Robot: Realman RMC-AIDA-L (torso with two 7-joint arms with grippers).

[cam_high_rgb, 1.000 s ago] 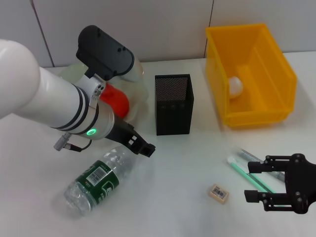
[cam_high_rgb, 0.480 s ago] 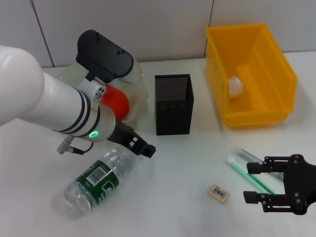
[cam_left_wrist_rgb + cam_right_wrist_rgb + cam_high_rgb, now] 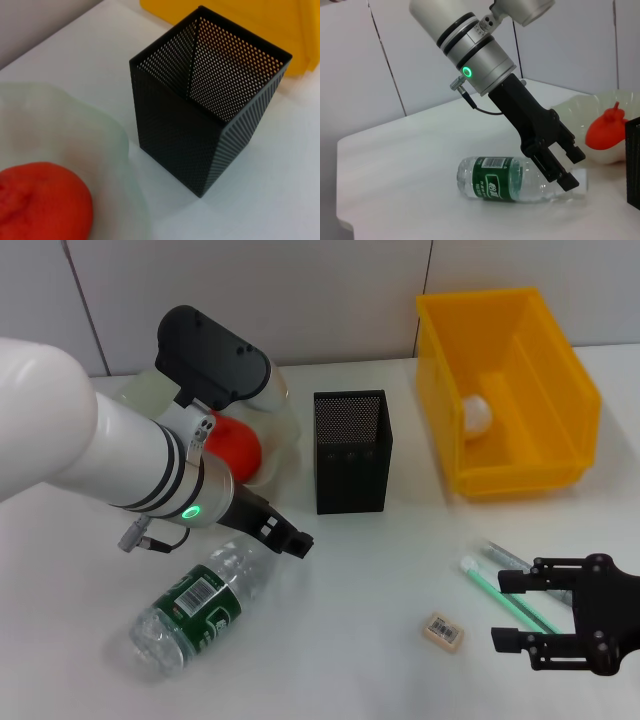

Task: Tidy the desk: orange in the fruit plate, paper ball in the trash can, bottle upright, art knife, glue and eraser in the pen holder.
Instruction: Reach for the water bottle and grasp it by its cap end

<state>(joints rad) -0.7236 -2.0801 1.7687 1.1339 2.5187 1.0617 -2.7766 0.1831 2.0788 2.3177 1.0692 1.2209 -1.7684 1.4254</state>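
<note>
The head view looks down and forward over the whole white desk point(image 3: 380, 570). The left wrist view sits close above the tall square black mesh pen holder point(image 3: 210, 100). The right wrist view looks low across the desk at the lying clear green-labelled plastic bottle point(image 3: 515, 179). All 3 views share the red-orange round orange point(image 3: 236, 443).

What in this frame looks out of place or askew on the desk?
The clear plastic bottle with a green label lies on its side beneath the left tool. A small beige eraser and a green-tipped stick lie loose near the right tool, outside the black mesh pen holder.
</note>
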